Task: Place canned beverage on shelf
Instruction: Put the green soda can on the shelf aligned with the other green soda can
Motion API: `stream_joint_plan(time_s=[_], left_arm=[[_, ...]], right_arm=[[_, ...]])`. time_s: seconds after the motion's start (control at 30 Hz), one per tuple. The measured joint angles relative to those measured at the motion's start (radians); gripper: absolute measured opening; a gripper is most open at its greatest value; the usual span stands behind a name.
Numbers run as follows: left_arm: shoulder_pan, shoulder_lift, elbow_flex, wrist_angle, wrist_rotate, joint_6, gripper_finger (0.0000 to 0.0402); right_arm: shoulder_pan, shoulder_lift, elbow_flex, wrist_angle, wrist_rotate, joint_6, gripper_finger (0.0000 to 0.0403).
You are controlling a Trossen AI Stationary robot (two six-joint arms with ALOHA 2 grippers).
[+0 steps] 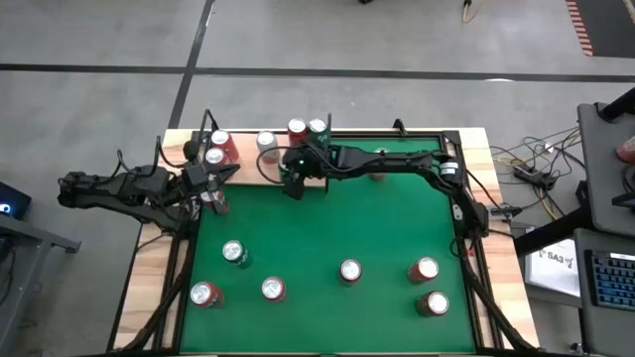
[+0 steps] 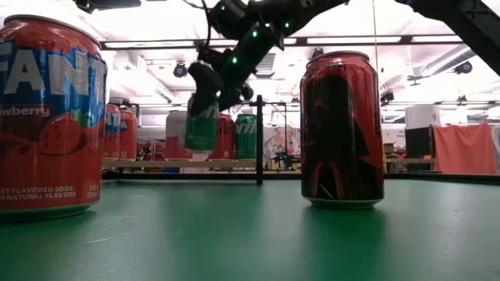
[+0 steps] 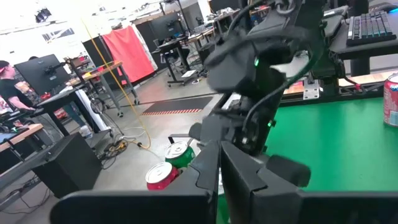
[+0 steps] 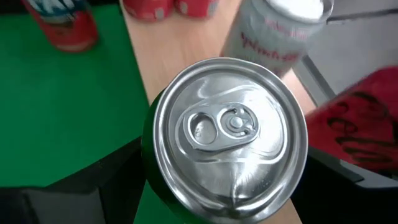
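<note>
Green can [image 4: 227,134] clamped in right gripper [image 1: 294,178], above shelf [image 1: 316,181] edge

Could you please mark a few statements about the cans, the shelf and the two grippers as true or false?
1. The right gripper holds a green can. True.
2. That can stands on the shelf. False: in the low view its base hangs above the wood.
3. The shelf holds no cans. False: several stand there, among them a white can.
4. Six cans stand on the green felt nearer the front. True.
5. The left gripper is wide open. False: it is shut.
</note>
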Motion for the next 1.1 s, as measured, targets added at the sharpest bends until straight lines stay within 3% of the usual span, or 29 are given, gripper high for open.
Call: stream_joint_plan(time_s=[0.67, 1.1], left_arm=[[0.0, 0.003, 0.0, -0.008, 0.0, -0.007, 0.0], [0.0, 0.007, 0.0, -0.01, 0.0, -0.007, 0.0]], right_arm=[[-0.014, 0.022, -0.001, -0.02, 0.054, 0.028, 0.0314], [-0.025, 0.022, 0.02, -0.032, 0.052, 0.068, 0.0347]])
